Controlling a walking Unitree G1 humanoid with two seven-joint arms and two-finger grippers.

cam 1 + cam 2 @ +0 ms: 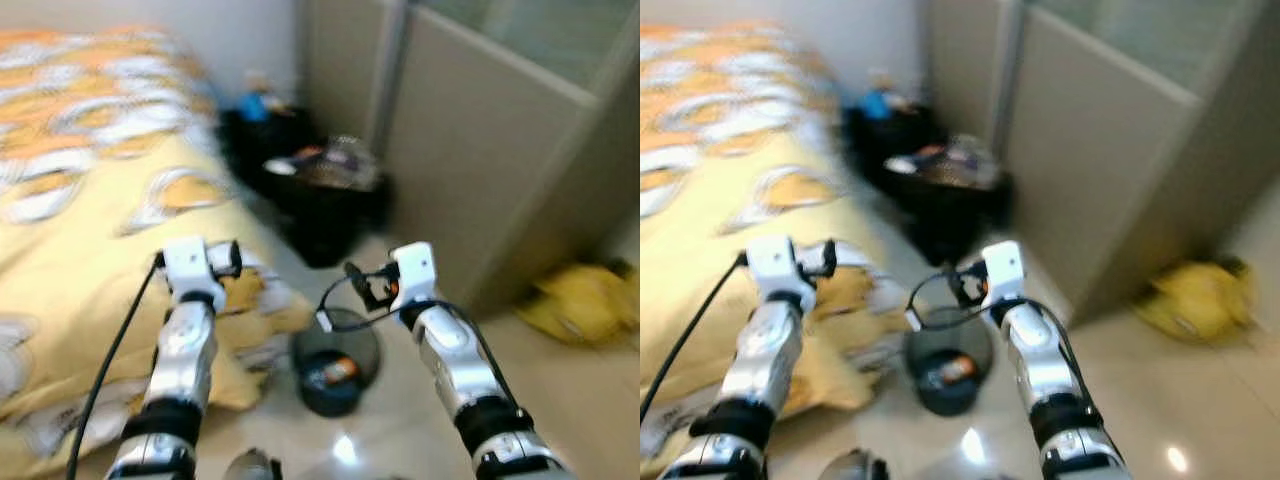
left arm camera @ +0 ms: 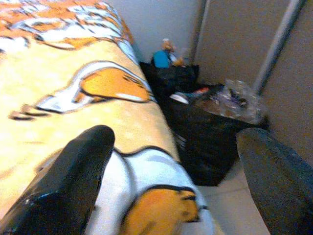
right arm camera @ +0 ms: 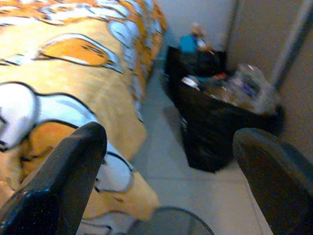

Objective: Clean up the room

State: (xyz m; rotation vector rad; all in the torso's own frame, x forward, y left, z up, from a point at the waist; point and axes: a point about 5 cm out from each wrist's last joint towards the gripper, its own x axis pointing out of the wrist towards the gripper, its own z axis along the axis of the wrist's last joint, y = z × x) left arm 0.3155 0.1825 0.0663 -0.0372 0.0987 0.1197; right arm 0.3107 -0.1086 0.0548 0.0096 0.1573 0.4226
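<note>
A bed with a yellow, orange and white blanket [image 1: 90, 200] fills the left side. On the tile floor by its corner stands a small dark mesh wastebasket [image 1: 335, 360] with something orange inside. My left gripper [image 1: 226, 259] is raised over the blanket's edge, open and holding nothing; in the left wrist view its fingers [image 2: 73, 181] frame the blanket. My right gripper [image 1: 362, 284] hovers above the wastebasket, open and bare. A full black rubbish bag [image 3: 220, 122] stands beyond it by the wall. The eye views are blurred.
A second dark bag with a blue thing [image 1: 255, 100] on top sits in the corner behind the rubbish bag. A beige partition wall [image 1: 480, 150] runs along the right. A crumpled yellow item [image 1: 580, 300] lies on the floor at its foot.
</note>
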